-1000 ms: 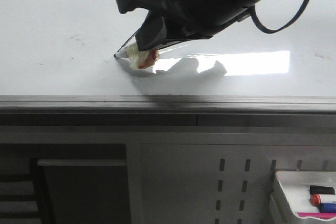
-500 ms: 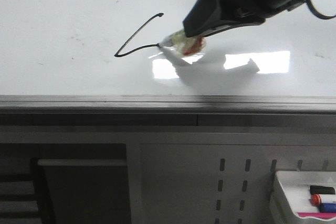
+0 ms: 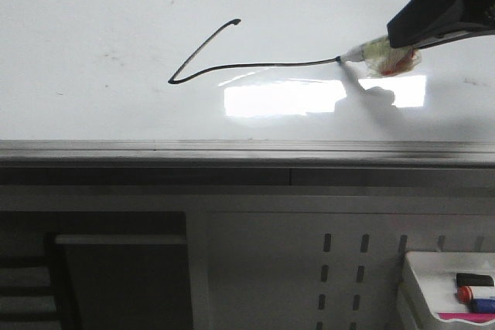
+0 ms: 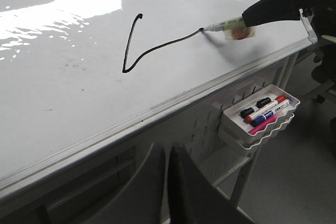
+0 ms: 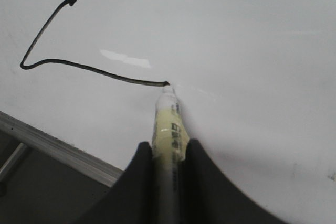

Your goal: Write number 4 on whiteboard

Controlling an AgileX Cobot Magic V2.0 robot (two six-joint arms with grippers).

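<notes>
Right gripper [image 5: 167, 153]: closed on a marker [image 5: 169, 129], which sits squarely between the two black fingers and sticks out ahead of them; seen also at the upper right of the front view [image 3: 410, 30]
Marker tip: touching the whiteboard [image 3: 93, 5] at the right end of the drawn line
Number 4 [image 3: 224, 63]: only partly drawn; a slanted stroke falls to a sharp corner, then a long bar runs right to the marker tip, just ahead of the jaws
Whiteboard: flat, glossy, bright glare below the bar; grey rail along its near edge
Left gripper [image 4: 165, 192]: low beside the board's edge, well apart from the line; jaws nearly together, holding nothing
Tray [image 4: 231, 135]: hangs under the board's edge; holds spare markers
</notes>
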